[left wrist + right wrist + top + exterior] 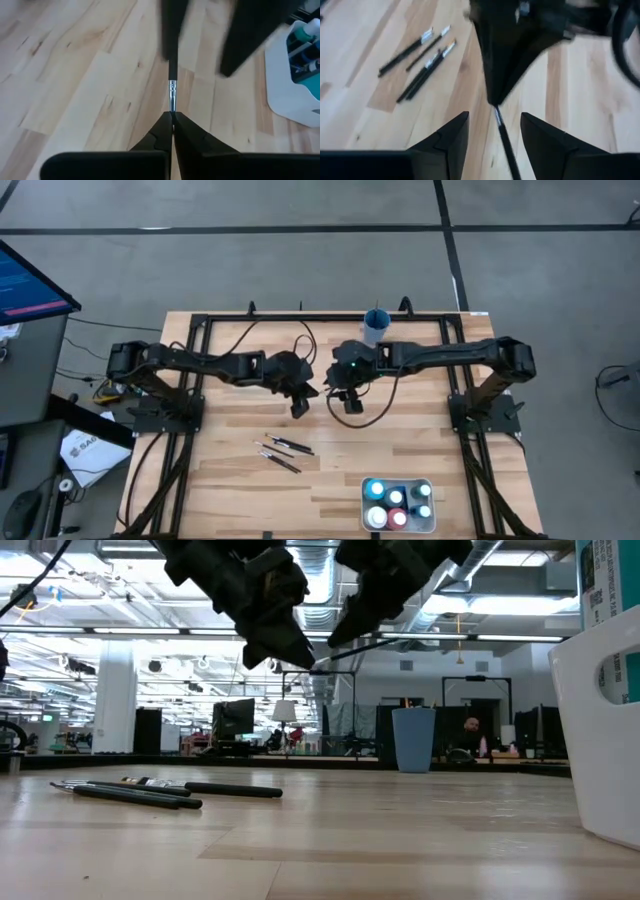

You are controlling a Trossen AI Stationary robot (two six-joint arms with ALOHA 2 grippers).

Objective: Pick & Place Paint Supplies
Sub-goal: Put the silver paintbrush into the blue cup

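Observation:
My left gripper [301,404] hovers over the table's middle, shut on a thin dark paintbrush [172,75]. The brush reaches out toward my right gripper [350,404]. That gripper is open, with one finger on each side of the brush handle [504,137], and does not touch it. In the low view the brush [350,647] spans the gap between the two grippers, well above the wood. Several more paintbrushes [283,450] lie flat on the table nearer the front. Several paint bottles [397,502] stand in a white tray. My left gripper pinches the brush's tip end between its two fingers, on the bristle side of the silver ferrule [172,97]. The brush runs on along the line of the fingers, away from them. It is lifted clear of the table and lies nearly level.
The white tray [432,525] stands at the near right of the table. A blue cup [376,326] stands at the far edge. The loose brushes [420,55] lie left of the tray, and bare wood lies below both grippers.

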